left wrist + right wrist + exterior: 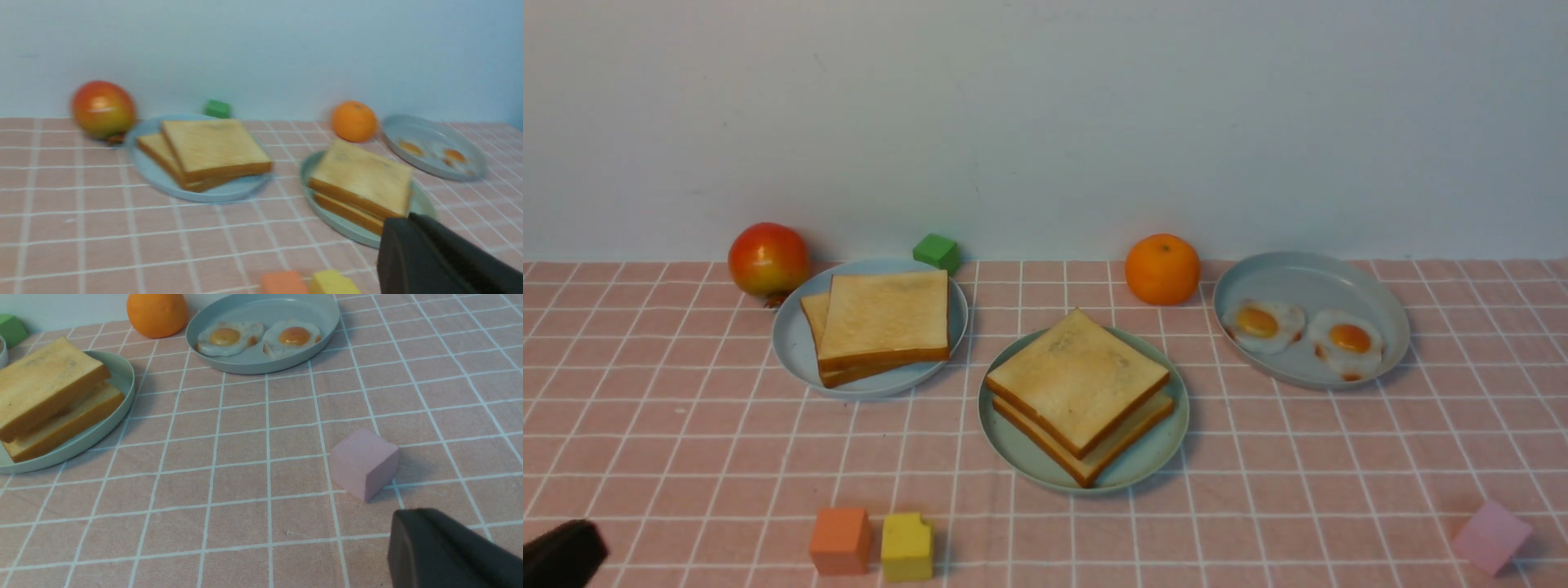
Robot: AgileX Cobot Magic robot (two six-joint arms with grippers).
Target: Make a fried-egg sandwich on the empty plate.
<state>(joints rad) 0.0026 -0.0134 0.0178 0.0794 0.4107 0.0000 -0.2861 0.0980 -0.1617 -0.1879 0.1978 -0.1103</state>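
Observation:
Two square toast slices, the top one (1078,376) and the lower one (1094,465), lie stacked on the round mint-green plate (1013,445) at the table's middle. No egg shows between them. The stack also shows in the left wrist view (363,175) and the right wrist view (45,381). My left gripper (564,551) is raised at the front left corner, well away from the plate; in its wrist view (398,228) its jaws look pressed together and empty. My right gripper (402,526) is out of the front view, near the pink cube, jaws together and empty.
A blue-grey plate (792,343) with two more toast slices (886,318) sits back left. A grey-blue dish (1307,278) with two fried eggs (1262,324) sits back right. Also here are a red fruit (768,259), an orange (1162,269), and green (937,251), orange (840,541), yellow (907,545) and pink (1491,536) cubes.

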